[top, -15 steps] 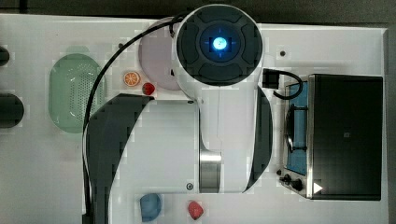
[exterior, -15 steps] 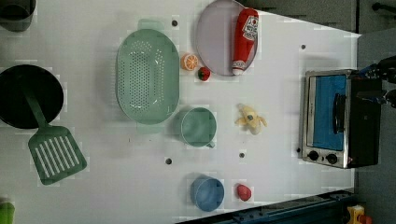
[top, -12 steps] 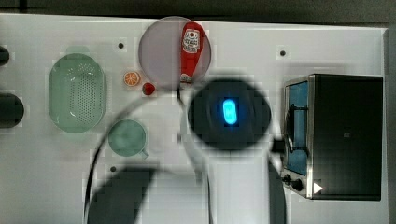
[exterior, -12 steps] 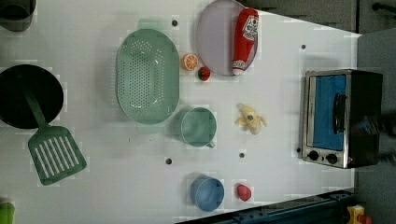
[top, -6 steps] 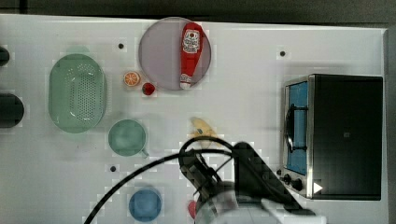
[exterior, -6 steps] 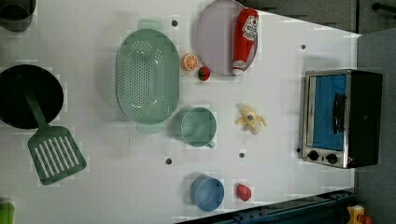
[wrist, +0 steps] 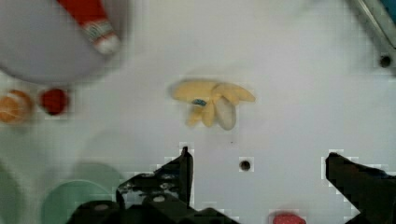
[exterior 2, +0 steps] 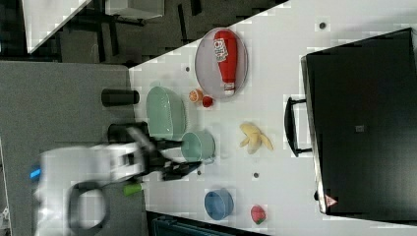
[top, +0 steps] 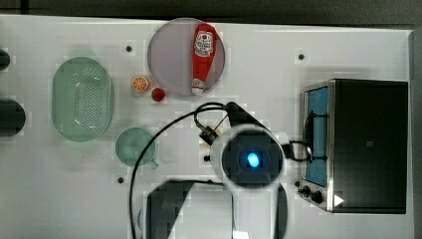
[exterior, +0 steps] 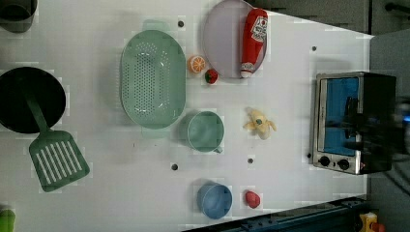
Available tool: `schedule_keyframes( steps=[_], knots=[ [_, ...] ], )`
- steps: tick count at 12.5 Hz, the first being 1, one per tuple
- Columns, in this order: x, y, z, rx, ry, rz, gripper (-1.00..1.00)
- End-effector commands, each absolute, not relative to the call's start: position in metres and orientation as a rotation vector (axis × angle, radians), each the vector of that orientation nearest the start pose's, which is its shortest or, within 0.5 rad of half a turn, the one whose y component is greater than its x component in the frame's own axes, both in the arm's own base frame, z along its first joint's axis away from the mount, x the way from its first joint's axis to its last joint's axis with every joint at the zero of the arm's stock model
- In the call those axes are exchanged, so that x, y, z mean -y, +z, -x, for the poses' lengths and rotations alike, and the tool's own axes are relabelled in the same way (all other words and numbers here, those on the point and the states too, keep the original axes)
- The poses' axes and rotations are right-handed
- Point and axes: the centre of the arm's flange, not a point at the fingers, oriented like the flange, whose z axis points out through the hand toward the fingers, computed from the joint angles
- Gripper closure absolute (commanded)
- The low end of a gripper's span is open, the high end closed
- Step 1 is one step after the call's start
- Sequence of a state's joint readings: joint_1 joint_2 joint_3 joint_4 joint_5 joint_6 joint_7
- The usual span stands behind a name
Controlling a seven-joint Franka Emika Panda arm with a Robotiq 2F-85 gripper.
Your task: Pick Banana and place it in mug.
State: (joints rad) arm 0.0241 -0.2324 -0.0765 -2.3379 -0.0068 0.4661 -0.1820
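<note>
My gripper [wrist: 258, 161], jaws spread wide and empty, hovers above the banana [wrist: 212, 101] mid-table, mug [exterior: 205, 131] beside it.

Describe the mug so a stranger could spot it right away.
In the left view, find the big green colander. The mug sits off its lower right end, left of the banana. It is pale mint with a short handle; the cup below is blue.

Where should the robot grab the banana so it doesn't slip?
Probably from straight above, across the middle where the peeled flaps meet. The banana lies flat on the table with its peel splayed out, so the thin flaps look floppy to pinch. The end effector is open and nothing crowds the banana.
</note>
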Motion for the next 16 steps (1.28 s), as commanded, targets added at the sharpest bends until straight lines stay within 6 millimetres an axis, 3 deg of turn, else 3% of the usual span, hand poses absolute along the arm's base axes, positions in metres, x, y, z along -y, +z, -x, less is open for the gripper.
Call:
schedule_keyframes(
  steps=[1, 7, 10, 15, 16],
  knots=[
    [0.023, 0.37, -0.464, -0.686, 0.1, 3.069, -1.0],
    [0.024, 0.24, -0.48, -0.115, 0.199, 3.147, -1.0],
    [0.025, 0.184, -0.477, -0.059, 0.236, 3.153, -1.0],
    [0.021, 0.146, -0.478, -0.042, 0.156, 3.163, -1.0],
    [0.021, 0.145, -0.478, -0.041, 0.159, 3.163, -0.67]
  ],
)
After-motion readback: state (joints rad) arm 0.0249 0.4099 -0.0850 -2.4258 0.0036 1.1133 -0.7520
